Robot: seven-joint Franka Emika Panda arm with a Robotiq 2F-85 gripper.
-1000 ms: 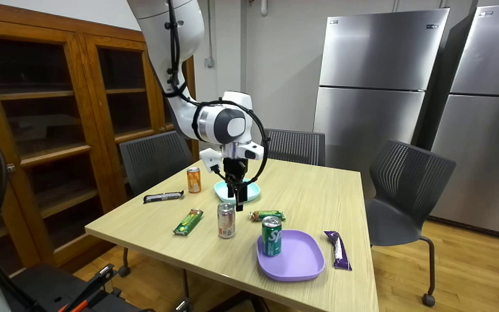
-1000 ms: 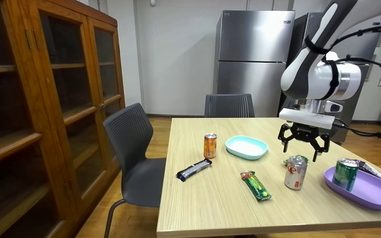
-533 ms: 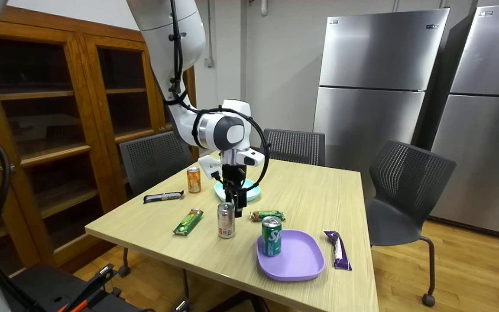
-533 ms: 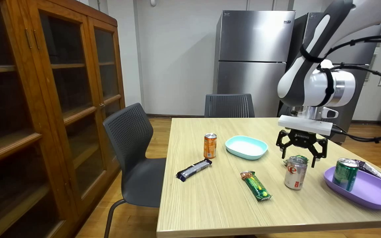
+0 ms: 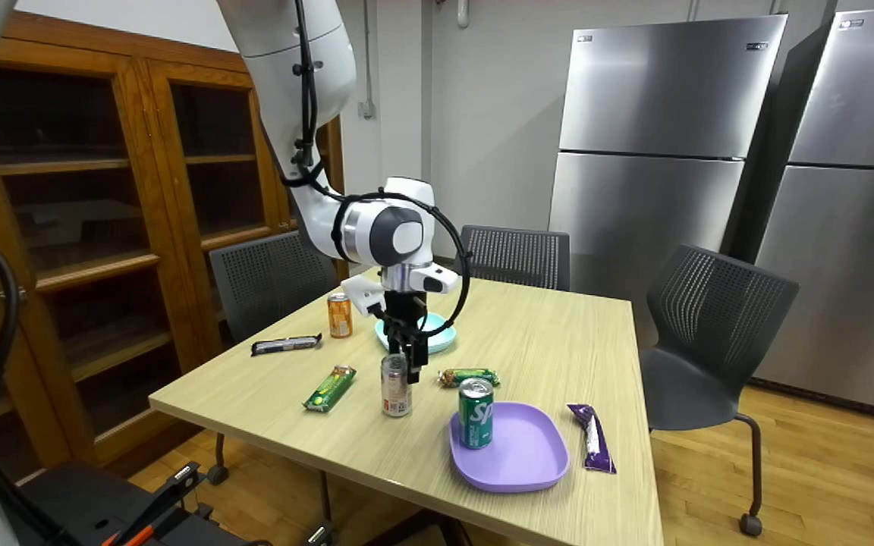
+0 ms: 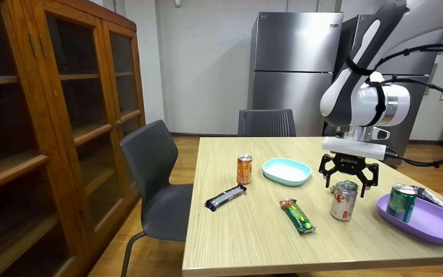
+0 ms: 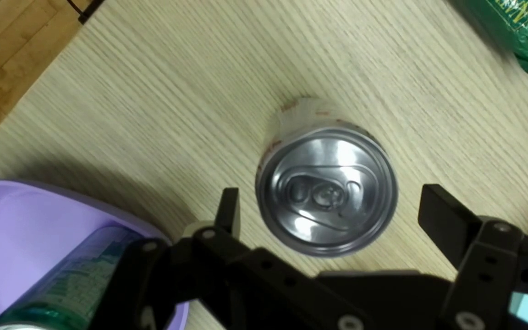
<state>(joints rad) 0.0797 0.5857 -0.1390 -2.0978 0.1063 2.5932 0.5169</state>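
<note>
Lots of things are sitting on the table (image 6: 252, 242). Going from left to right in an exterior view, a brown cabinet (image 6: 65, 130) is standing at the edge, and a dark chair (image 6: 150, 161) is standing between it and the table. Next, a snack bar in a silver and dark wrapper (image 6: 225, 197) is lying flat. An orange can (image 6: 244, 169) is standing up just behind the end of that bar. A light blue dish (image 6: 287, 172) is sitting farther back, and a green snack bar (image 6: 297, 216) is lying closer to the front. Then a silver can (image 6: 343, 204) with red letters is standing on the table, and the black gripper (image 6: 345, 188) is hanging low, right by its top. The two fingers (image 7: 445, 220) are standing wide apart and holding nothing — in the wrist view, the can's shiny lid (image 7: 327, 192) is showing between them, with a gap on each side. A second green snack (image 5: 469, 378) is lying near the silver can, too. Last, a green can (image 6: 401, 203) is standing on a purple plate (image 6: 433, 223), and a purple wrapped snack (image 6: 435, 198) is lying just beside that plate.
</note>
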